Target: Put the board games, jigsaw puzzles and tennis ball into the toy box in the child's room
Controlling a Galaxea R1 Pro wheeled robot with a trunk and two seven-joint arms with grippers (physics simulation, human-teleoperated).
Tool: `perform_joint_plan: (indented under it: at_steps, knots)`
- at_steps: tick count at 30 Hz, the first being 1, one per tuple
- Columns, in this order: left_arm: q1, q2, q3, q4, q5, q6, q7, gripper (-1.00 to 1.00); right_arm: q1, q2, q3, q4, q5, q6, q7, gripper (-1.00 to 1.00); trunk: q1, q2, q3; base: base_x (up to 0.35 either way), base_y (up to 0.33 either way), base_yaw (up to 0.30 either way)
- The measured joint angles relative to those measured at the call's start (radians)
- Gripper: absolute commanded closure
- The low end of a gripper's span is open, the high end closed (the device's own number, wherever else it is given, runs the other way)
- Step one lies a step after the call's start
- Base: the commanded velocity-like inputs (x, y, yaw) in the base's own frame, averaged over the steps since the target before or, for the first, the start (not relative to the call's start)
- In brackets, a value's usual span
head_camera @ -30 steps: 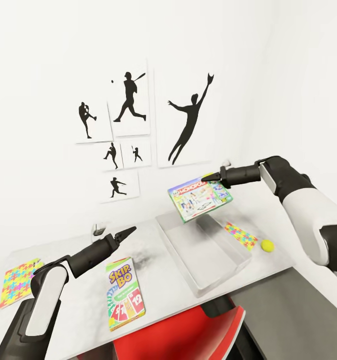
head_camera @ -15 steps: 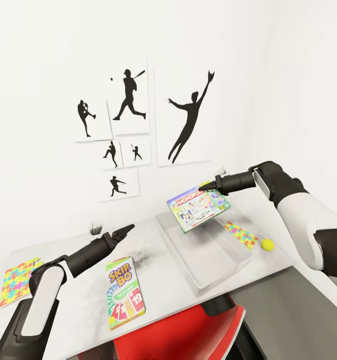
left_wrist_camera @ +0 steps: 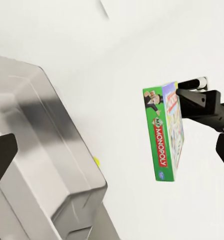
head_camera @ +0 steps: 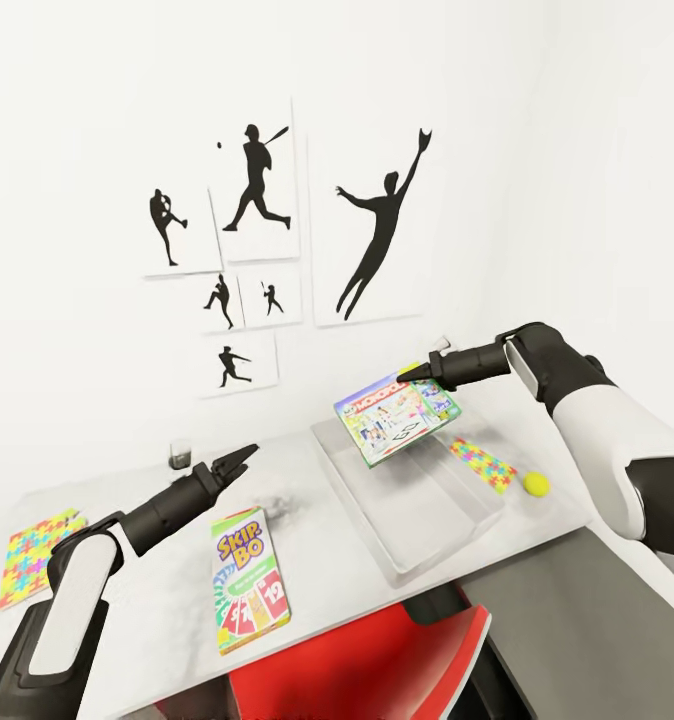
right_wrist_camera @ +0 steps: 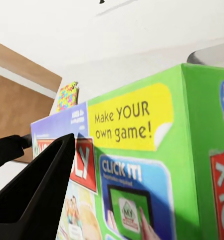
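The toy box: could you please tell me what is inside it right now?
The toy box looks empty where its floor shows. The right gripper holds the Monopoly box tilted above its far end, hiding that part.

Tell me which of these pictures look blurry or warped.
Head view: sharp but wide-angle, the table edge skews, soft shadow under the Monopoly box. Left wrist view: toy box smeared, Monopoly lettering crisp. Right wrist view: box print softens at the close edge.
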Motion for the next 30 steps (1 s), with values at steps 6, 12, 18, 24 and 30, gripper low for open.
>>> perform_joint_plan:
  at_steps: [6, 12, 18, 24, 30]
  knots:
    - [0.008, 0.0, 0.019, 0.003, 0.015, 0.0, -0.003, -1.0, -0.006, 0.003, -0.001, 0.0, 0.001, 0.0, -0.021, 1.0, 0.0, 0.0, -0.01, 0.0, 0.0, 0.0]
    - [0.011, 0.0, 0.025, 0.005, 0.019, 0.0, -0.011, -1.0, -0.01, 0.006, -0.002, 0.0, 0.0, 0.0, -0.038, 1.0, 0.0, 0.0, -0.019, 0.0, 0.0, 0.0]
    - [0.012, 0.0, 0.028, 0.011, 0.02, 0.0, -0.018, -1.0, -0.014, 0.016, -0.004, -0.001, 0.0, 0.001, -0.055, 1.0, 0.0, 0.0, -0.029, 0.0, 0.0, 0.0]
    - [0.013, 0.0, 0.03, 0.016, 0.021, 0.001, -0.021, -1.0, -0.048, 0.042, -0.006, 0.002, 0.001, -0.018, -0.125, 1.0, 0.0, 0.0, -0.039, 0.0, 0.0, 0.0]
    - [0.013, 0.0, 0.03, 0.018, 0.022, 0.001, -0.023, -1.0, -0.078, 0.085, -0.006, 0.007, 0.002, -0.058, -0.219, 1.0, 0.0, 0.0, -0.049, 0.0, 0.0, 0.0]
